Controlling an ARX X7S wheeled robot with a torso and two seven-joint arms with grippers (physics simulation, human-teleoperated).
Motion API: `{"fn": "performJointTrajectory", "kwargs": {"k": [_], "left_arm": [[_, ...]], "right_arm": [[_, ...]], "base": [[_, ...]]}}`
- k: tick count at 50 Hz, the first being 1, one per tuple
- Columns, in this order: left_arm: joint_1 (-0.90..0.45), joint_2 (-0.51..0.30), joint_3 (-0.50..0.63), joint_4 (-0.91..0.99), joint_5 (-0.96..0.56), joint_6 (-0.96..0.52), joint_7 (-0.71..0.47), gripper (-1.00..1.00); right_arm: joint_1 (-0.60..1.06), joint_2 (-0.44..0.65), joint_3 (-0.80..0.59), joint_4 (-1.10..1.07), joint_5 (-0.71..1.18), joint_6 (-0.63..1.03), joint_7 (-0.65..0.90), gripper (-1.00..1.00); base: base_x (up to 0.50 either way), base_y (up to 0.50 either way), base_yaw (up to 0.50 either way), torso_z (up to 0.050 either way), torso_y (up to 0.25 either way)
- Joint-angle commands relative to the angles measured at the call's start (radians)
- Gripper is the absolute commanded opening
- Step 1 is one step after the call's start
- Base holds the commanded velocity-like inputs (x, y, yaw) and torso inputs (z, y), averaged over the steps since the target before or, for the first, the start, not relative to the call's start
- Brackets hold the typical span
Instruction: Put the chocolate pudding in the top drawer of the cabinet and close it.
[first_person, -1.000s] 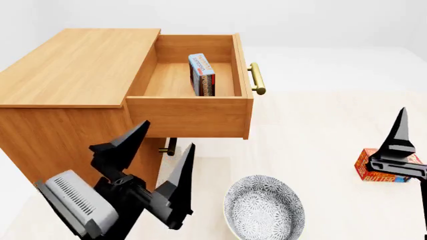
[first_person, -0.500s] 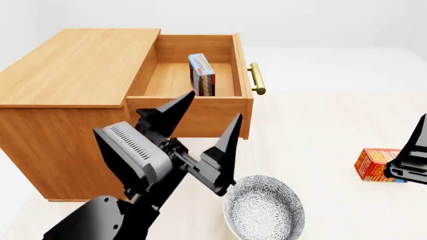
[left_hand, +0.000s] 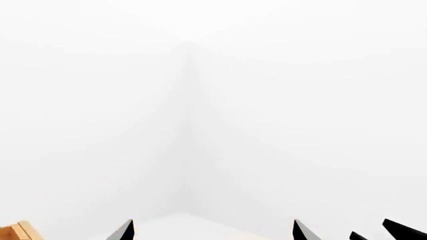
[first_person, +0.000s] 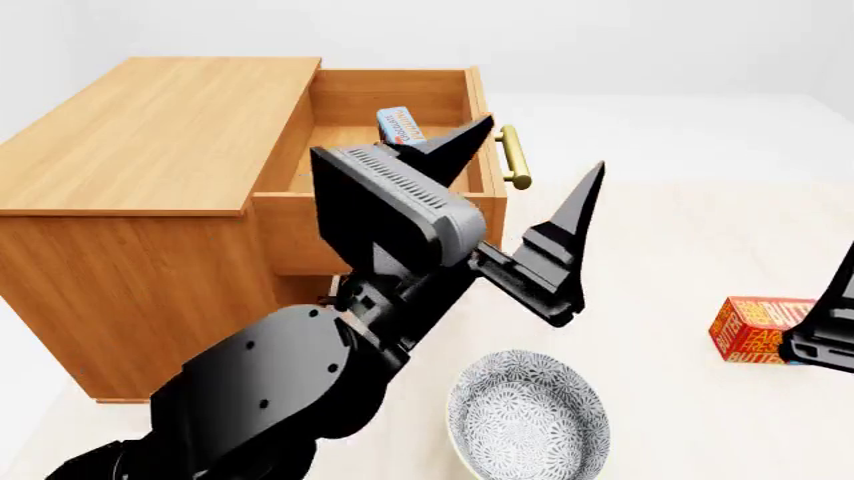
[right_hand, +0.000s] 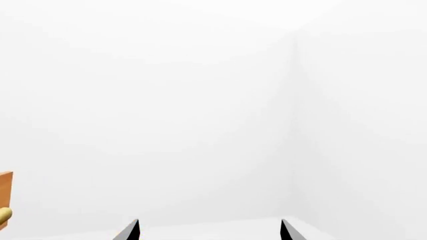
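The chocolate pudding (first_person: 399, 124) sits inside the open top drawer (first_person: 387, 215). Your left gripper (first_person: 523, 180) hovers nearby, jaws spread wide and empty. Next, push the drawer front closed.

The cabinet (first_person: 147, 150) was viewed downward from the head; both wrist cameras were aimed at blank white walls, its corner (left_hand: 17, 232) caught in each.

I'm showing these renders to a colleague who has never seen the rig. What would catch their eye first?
The big black left arm fills the head view's middle, its open left gripper raised just in front of the pulled-out top drawer. Behind it, the chocolate pudding stands inside that drawer. A patterned bowl sits nearest the camera, and a butter box lies at the right edge.
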Motion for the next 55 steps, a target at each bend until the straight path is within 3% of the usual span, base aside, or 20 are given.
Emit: {"fn": "performJointTrajectory", "kwargs": {"k": [1,16,22,55], "left_arm": [[-0.108,0.117,0.016,-0.086,-0.031,-0.066,-0.021,1.0],[-0.21,0.237,0.026,-0.235,-0.049,-0.093,0.0,1.0],[-0.252,0.331,0.056,-0.457,-0.022,-0.021,0.089,1.0],[-0.346,0.332,0.299,-0.584,-0.141,0.17,0.058,1.0]], "right_arm": [[-0.015,0.015,-0.007,0.006,-0.005,-0.03,0.005,1.0],[0.001,-0.051,0.009,0.03,0.017,0.011,-0.009,1.0],[0.0,-0.06,0.012,0.039,0.022,0.004,-0.013,1.0],[-0.043,-0.017,-0.003,0.052,0.008,-0.082,-0.019,1.0]], "base": [[0.0,0.0,0.0,0.0,0.0],[0.0,0.0,0.0,0.0,0.0],[0.0,0.0,0.0,0.0,0.0],[0.0,0.0,0.0,0.0,0.0]]}}
